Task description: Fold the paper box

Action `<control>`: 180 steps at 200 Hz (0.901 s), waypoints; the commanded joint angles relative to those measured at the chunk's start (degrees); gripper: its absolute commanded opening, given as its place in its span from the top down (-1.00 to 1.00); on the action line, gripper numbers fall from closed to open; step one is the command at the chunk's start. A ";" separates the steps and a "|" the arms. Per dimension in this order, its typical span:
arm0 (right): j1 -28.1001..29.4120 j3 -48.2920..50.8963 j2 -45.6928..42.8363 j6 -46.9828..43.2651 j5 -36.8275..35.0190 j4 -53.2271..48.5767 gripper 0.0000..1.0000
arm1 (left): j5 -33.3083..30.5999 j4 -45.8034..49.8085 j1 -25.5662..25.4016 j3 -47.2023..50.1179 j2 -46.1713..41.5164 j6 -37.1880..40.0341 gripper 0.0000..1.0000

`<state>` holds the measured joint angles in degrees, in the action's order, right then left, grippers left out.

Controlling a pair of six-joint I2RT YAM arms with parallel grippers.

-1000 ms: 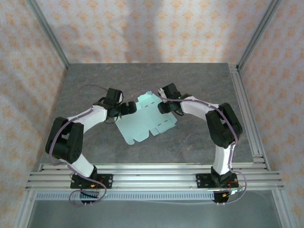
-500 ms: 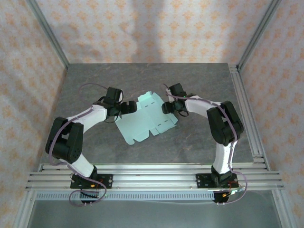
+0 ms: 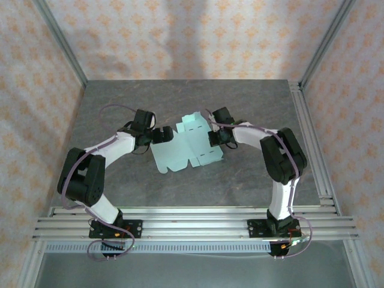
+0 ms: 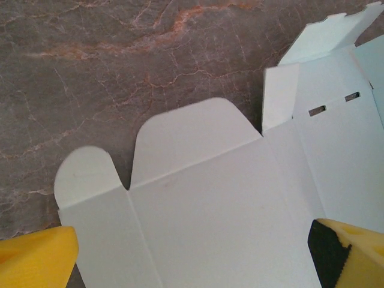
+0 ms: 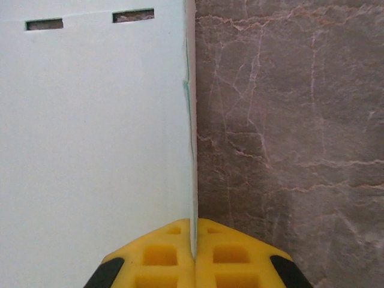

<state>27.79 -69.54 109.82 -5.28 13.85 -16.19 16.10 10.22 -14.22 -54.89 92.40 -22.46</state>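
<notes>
Right gripper pinches the paper box by its edge; left gripper gapes wide. We judge folding barely begun, with the sheet mostly flat.

Matt card paper box on veined, stone-look table.

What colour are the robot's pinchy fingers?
Bright yellow with black patches. The right wrist view shows it best, on the right gripper pinching the paper box.

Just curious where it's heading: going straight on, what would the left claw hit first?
Probably the paper box: its flat sheet lies just ahead of the left gripper, between its open fingers.
</notes>
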 commanded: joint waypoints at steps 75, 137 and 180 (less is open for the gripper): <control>11.35 -10.42 3.56 -10.10 -47.91 -12.19 1.00 | -1.69 -1.11 0.15 -2.32 0.67 -0.12 -1.00; 6.74 -3.68 -4.50 -7.55 -14.72 -5.84 1.00 | -1.10 -0.67 0.15 -2.51 -0.47 1.64 -1.00; 4.26 -2.63 -4.30 -9.18 0.00 -6.50 1.00 | 2.25 -0.12 -0.01 -4.68 1.62 3.01 -1.00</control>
<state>32.75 -72.99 106.63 -13.80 2.50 -23.29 16.51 9.61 -14.22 -56.69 92.42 -21.98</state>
